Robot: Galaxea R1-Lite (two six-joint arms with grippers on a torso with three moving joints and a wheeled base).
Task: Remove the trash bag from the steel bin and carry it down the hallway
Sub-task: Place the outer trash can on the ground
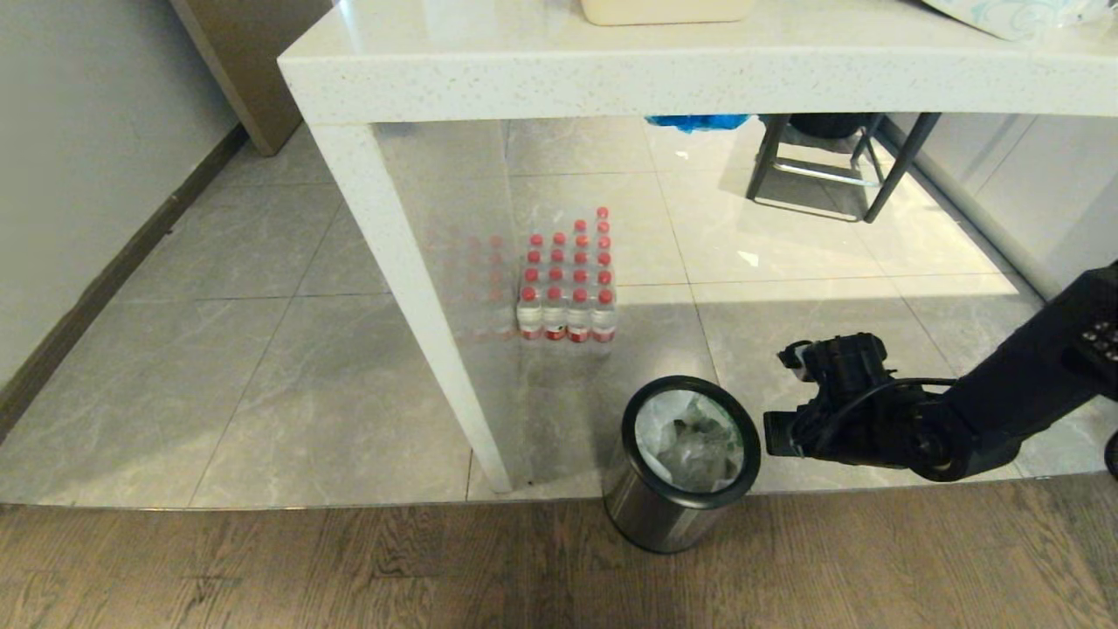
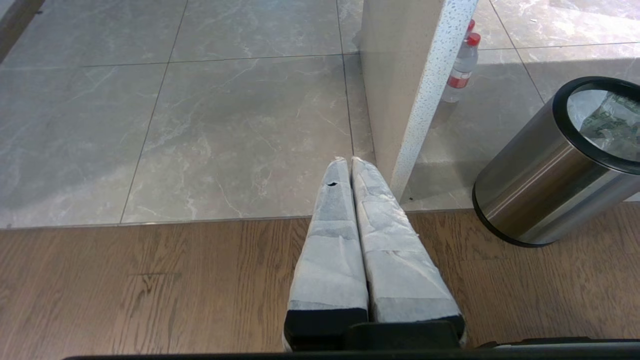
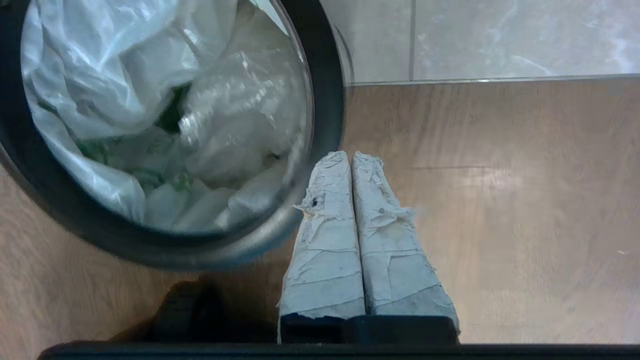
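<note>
The steel bin (image 1: 651,515) stands where the grey tiles meet the wood floor, close to the table leg. It is shiny, with a thick black rim (image 3: 327,75). The trash bag (image 1: 690,441), crinkly white plastic with green print (image 3: 150,115), lines its inside. My right arm (image 1: 873,411) reaches in from the right, just beside the bin's right side. My right gripper (image 3: 350,156) points down, shut and empty, its tips just outside the rim over the wood floor. My left gripper (image 2: 350,160) is shut and empty, held up well above the floor and pointing mostly forward. I cannot tell whether the hallway shows.
A white stone table (image 1: 611,79) stands over the tiles, its leg (image 1: 410,288) near the bin. A pack of red-capped water bottles (image 1: 568,288) sits under it. A black stool (image 1: 821,166) and a blue bag (image 1: 699,122) lie further back. A white wall with a dark baseboard (image 1: 113,262) runs along the left.
</note>
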